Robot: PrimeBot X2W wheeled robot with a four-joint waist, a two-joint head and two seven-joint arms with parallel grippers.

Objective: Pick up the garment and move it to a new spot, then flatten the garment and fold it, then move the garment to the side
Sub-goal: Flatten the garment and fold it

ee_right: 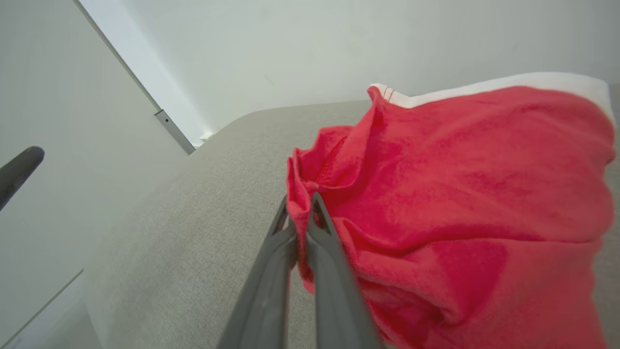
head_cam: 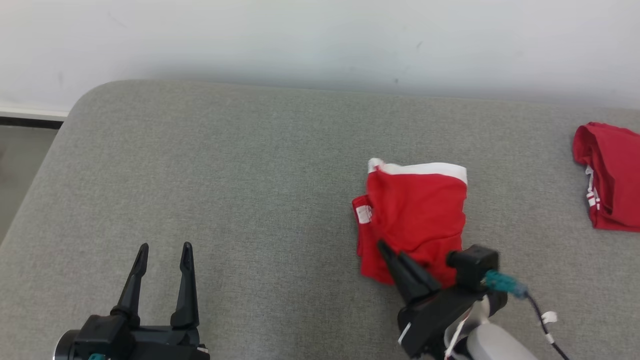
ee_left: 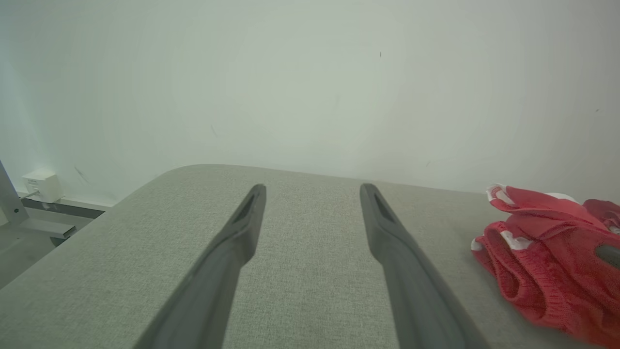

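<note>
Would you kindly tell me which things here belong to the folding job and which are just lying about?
In the job: red garment with white band; right hand, shut on its edge; left hand, open; grey table.
Lying about: second red garment at the right end; white box by the wall.

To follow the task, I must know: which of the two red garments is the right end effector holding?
The garment with the broad white band: the right end effector is shut on its edge. The other garment lies apart, far right.
</note>
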